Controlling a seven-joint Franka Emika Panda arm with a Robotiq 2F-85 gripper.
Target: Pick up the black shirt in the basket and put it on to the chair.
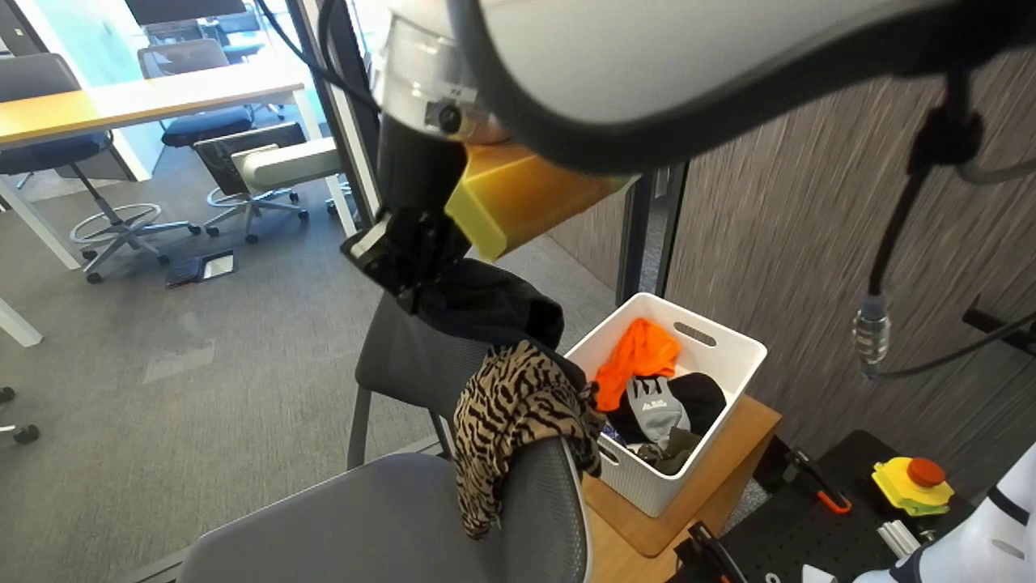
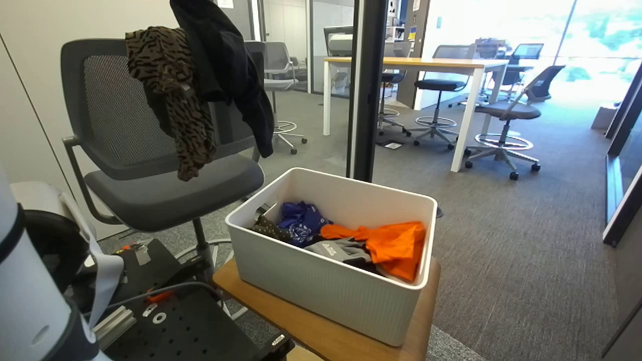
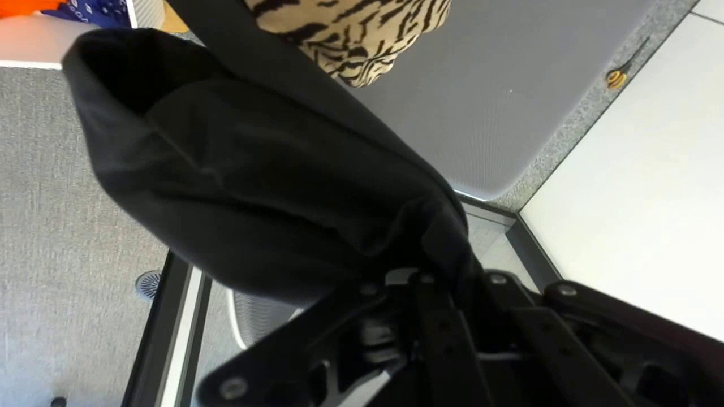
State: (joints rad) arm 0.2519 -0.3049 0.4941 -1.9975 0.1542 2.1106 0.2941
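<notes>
The black shirt [image 1: 494, 304] hangs from my gripper [image 1: 411, 287] at the chair's backrest. In an exterior view the shirt [image 2: 225, 65] drapes down the right part of the backrest, its top leaving the frame. In the wrist view the shirt [image 3: 254, 169] runs into the fingers of my gripper [image 3: 452, 282], which is shut on it. The grey chair [image 1: 348, 518] also shows in an exterior view [image 2: 113, 110]. The white basket [image 1: 749, 356] stands beside the chair; its wall shows in an exterior view [image 2: 326, 291] and a corner in the wrist view [image 3: 34, 45].
A tiger-striped cloth [image 1: 518, 421] hangs over the backrest beside the shirt. The basket holds an orange cloth [image 2: 396, 245], a grey cloth [image 2: 341, 249] and a blue cloth [image 2: 301, 220]. It stands on a wooden stool [image 1: 647, 542]. A black post [image 2: 366, 100] stands behind the basket.
</notes>
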